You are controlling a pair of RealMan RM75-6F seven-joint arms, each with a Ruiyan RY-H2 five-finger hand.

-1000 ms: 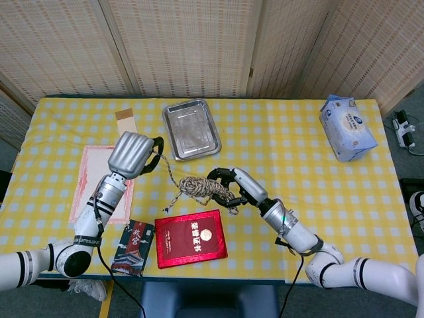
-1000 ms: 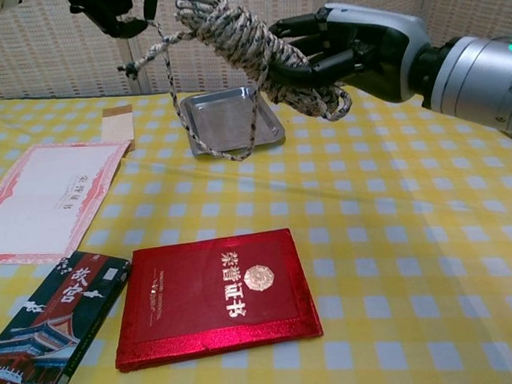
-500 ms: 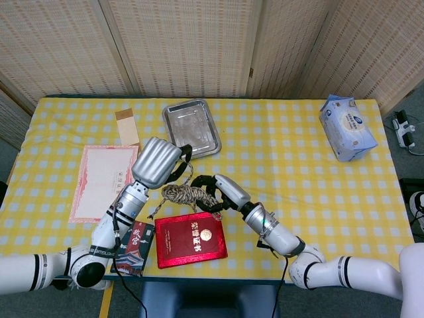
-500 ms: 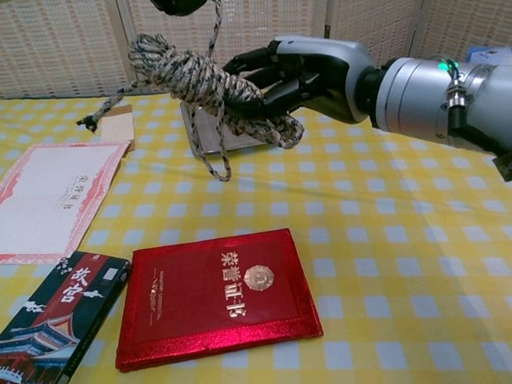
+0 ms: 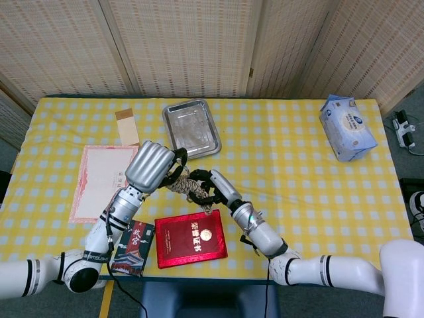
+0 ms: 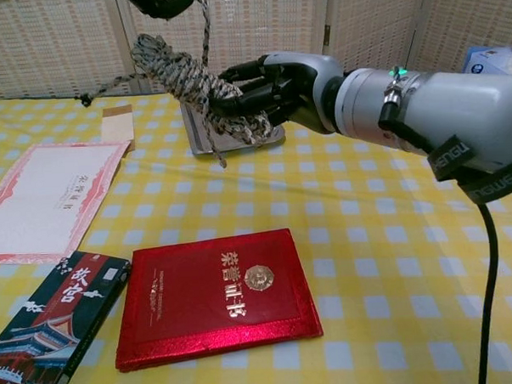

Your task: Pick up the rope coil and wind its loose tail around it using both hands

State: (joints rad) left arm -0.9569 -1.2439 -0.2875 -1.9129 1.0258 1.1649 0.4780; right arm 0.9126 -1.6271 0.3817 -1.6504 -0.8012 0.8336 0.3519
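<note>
Holding the rope coil [image 6: 202, 82] up off the desk [image 5: 298, 165], the right robot hand [image 6: 273, 87] has its dark fingers [image 6: 242, 73] clamped around the bundle, above the front middle of the desk. Up at the top edge of the chest view, the left robot hand [image 5: 151, 165] pinches the loose tail [image 6: 204, 24], which runs straight down into the coil; a frayed end [image 6: 107, 88] trails off to the left. Below, the red booklet [image 5: 191, 238] lies by the front edge, a dark patterned booklet [image 5: 132, 248] beside it. Steel tray [image 5: 191, 128] toward the back edge, tissue pack [image 5: 346, 127] at the back right corner.
</note>
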